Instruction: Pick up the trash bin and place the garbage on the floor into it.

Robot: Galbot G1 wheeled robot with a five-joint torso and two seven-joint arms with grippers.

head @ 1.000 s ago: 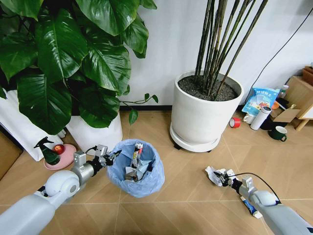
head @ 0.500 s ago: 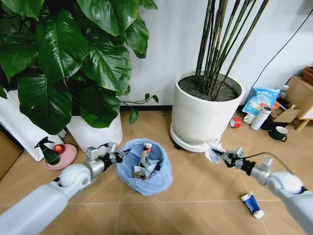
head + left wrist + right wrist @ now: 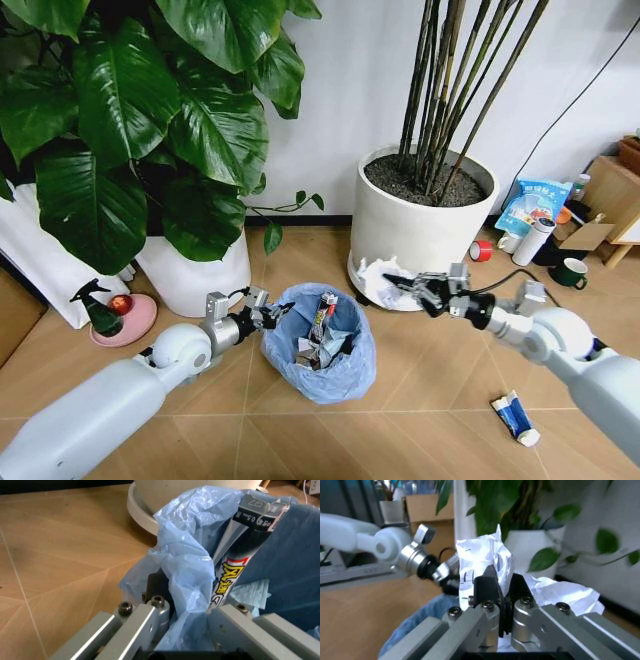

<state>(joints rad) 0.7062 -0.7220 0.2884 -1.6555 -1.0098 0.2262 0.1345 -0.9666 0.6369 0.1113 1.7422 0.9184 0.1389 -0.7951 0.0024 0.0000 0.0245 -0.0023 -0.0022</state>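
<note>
Chevron wood floor (image 3: 420,400), white plant pot (image 3: 410,235) behind. Trash bin (image 3: 322,345) just left of pot; your left tool (image 3: 272,313) clamped on its soft bag rim. Right tool (image 3: 412,290) pinches crumpled paper wad (image 3: 378,276) near bin: light, crushable, hold gently.

Blue-bagged trash bin (image 3: 320,345) holds wrappers; blue-white packet (image 3: 515,416) lies on floor (image 3: 420,400).

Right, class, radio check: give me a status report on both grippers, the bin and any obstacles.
Left gripper shut on trash bin rim. Right gripper shut on crumpled paper wad, beside the bin. Blue-white packet on floor. White plant pot close behind.
</note>
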